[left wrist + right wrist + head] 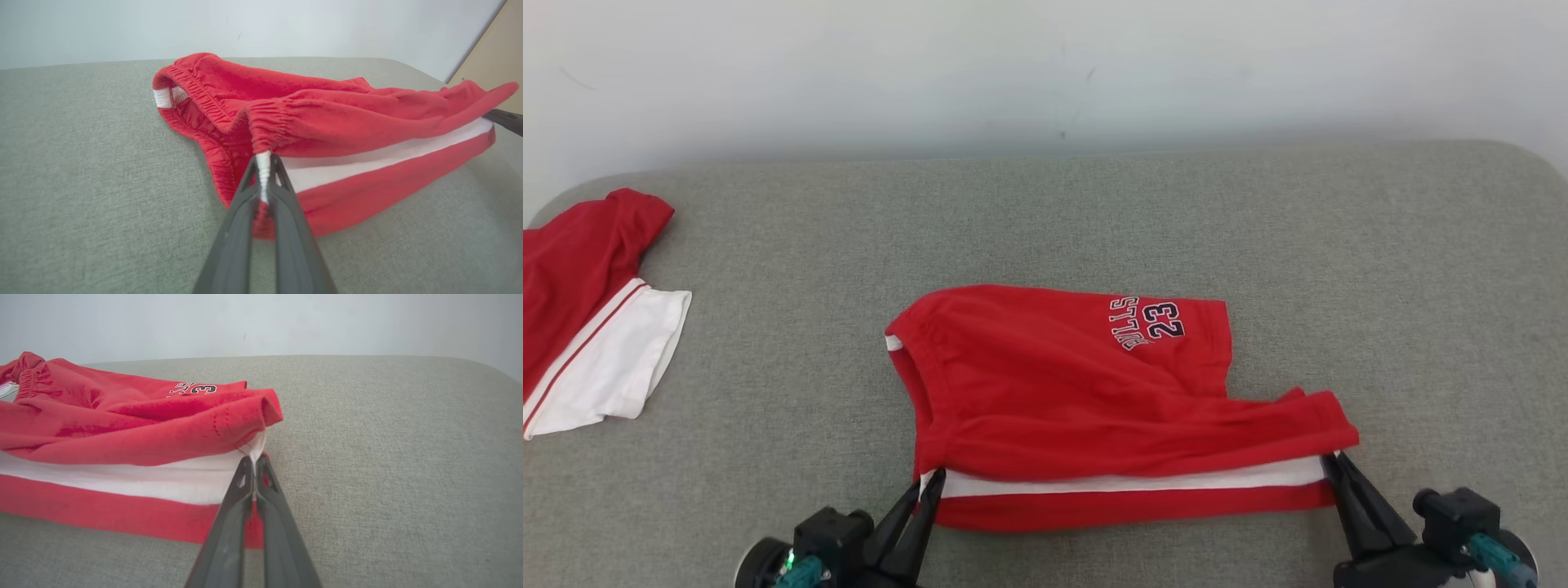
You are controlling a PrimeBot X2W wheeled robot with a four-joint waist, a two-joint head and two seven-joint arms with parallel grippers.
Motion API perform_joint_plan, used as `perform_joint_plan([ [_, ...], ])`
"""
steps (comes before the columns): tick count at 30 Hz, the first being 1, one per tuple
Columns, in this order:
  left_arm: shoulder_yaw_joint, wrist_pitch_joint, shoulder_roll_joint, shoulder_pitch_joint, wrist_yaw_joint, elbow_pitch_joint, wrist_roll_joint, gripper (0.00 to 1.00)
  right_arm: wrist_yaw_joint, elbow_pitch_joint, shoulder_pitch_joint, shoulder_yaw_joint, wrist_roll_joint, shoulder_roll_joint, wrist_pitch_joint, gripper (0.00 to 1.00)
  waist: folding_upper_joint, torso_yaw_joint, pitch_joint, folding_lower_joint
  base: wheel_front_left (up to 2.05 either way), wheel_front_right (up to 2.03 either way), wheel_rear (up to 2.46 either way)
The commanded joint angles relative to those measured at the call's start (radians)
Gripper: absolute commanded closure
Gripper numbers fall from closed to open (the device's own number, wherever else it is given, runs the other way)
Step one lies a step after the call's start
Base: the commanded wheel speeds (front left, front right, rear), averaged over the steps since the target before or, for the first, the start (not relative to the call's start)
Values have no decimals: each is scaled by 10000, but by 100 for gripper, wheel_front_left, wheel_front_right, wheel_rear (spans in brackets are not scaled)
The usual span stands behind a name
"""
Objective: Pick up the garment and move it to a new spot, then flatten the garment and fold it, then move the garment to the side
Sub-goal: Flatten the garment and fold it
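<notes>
The garment (1062, 392) is a pair of red shorts with a white side stripe and a "BULLS 23" print, lying near the front middle of the grey surface. My left gripper (929, 483) is shut on its near left corner by the elastic waistband; in the left wrist view the white stripe end (263, 163) is pinched between the fingers. My right gripper (1331, 461) is shut on the near right corner at the leg hem, where the cloth (255, 455) sits clamped between the dark fingers. The near edge hangs stretched between both grippers, slightly raised.
A second red and white garment (588, 327) lies at the far left edge of the grey padded surface (1258, 237). A pale wall runs behind it. A tan panel (496, 53) shows at the right in the left wrist view.
</notes>
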Motion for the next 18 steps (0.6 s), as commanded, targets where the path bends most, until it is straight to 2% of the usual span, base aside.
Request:
perform_joint_plan([
  [1, 274, -30, -173, 402, 63, -49, 44, 100, 10, -41, 297, -195, 89, 94, -6, 100, -1, -45, -24, 1, 0, 0, 0],
  [9, 1014, -31, -759, 1170, -94, -8, 433, 100, 10, -247, 875, -475, -6, 482, -6, 100, -1, -51, -55, 1, 0, 0, 0],
  [18, 1634, -31, -904, 621, -356, 13, 944, 100, 10, -392, 217, -162, -25, 308, -6, 100, -1, -5, -159, 1, 0, 0, 0],
])
